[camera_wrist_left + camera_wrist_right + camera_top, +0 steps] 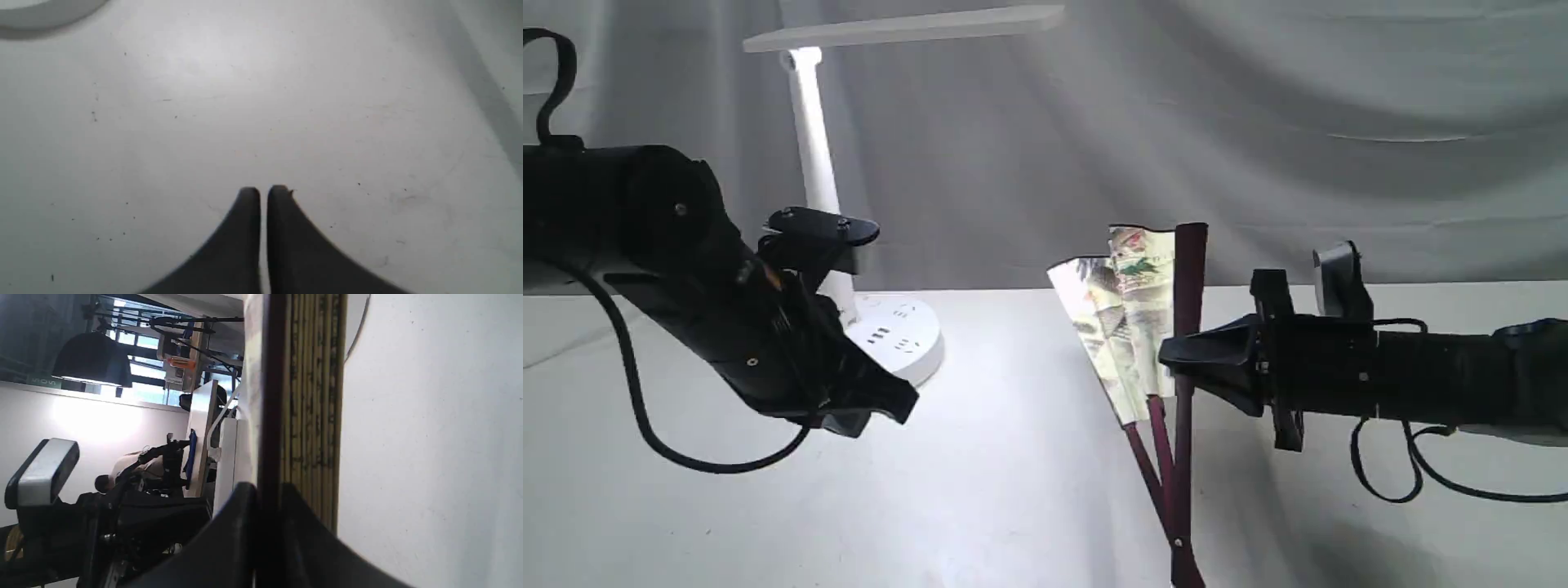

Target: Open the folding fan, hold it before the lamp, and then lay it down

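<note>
The right hand (1174,356) seems to pinch just one dark rib (1191,269) of the barely open folding fan (1131,318), well apart from the lamp (815,147), so it could slip or flop shut; the left hand (263,194) is closed, empty.

exterior camera looks low across the table (1013,457); wrist cameras peer closely past their jaws.

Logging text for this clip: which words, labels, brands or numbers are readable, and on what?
No text can be read.
folding fan: painting only, no legible writing.
lamp: sockets on the base, no label legible.
background lettering in the right wrist view: too blurred.
</note>
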Robot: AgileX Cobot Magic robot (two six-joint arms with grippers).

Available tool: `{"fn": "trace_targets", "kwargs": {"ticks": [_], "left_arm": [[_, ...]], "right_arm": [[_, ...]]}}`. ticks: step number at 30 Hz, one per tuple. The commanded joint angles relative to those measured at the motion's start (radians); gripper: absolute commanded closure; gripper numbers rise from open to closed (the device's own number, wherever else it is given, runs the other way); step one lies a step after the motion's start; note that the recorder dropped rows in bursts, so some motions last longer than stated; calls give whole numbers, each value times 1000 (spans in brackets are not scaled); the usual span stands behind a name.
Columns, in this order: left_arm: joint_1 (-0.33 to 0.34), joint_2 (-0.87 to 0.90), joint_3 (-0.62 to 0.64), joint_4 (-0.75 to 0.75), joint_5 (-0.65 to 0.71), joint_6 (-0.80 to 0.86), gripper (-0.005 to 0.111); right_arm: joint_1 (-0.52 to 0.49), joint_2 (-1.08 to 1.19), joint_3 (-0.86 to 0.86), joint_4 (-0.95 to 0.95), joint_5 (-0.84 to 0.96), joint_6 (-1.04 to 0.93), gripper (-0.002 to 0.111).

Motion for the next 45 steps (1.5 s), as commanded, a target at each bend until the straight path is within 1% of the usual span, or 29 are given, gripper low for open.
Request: {"fn": "trace_targets", "kwargs": {"ticks": [1,4,6,10,15,20,24,27,30,33,34,37,40,41,43,45], "left_arm": [[-9,-2,18,-16,-43,64,107],[-13,-4,51,-31,-112,98,107],[-13,-4,86,-56,-188,112,107],[-13,-10,157,-113,-318,160,107],[-13,-31,261,-211,-520,295,107],[-13,-53,335,-211,-742,302,107],[-13,-54,357,-211,-831,294,107],[-13,-54,372,-209,-899,256,107],[-18,-52,391,-181,-962,192,107],[-37,-52,427,-89,-1043,116,107],[-46,-52,445,-38,-1084,71,107],[-64,-52,507,177,-1227,-159,107],[-64,-52,568,367,-1419,-416,107],[-64,-52,587,405,-1488,-465,107],[-64,-52,610,426,-1574,-520,107],[-64,-52,618,426,-1601,-586,107]], "right_arm": [[-7,-29,-4,-15,32,-3,108],[-7,-29,-4,-61,32,-1,108],[-7,-29,-4,-107,32,-1,108],[-7,-29,-4,-127,32,-1,108],[-7,-29,-4,-129,32,-3,108],[-7,-29,-4,-131,32,-3,108],[-7,-29,-4,-131,32,-3,108],[-7,-29,-4,-129,32,-3,108],[-7,-29,-4,-126,32,-1,108],[-7,-29,-4,-125,32,-1,108],[-7,-29,-4,-122,32,-1,108],[-7,-29,-4,-118,32,-1,108],[-7,-29,-4,-118,32,-5,108],[-7,-29,-4,-118,32,-5,108],[-7,-29,-4,-118,32,-7,108],[-7,-29,-4,-118,32,-7,108]]}}
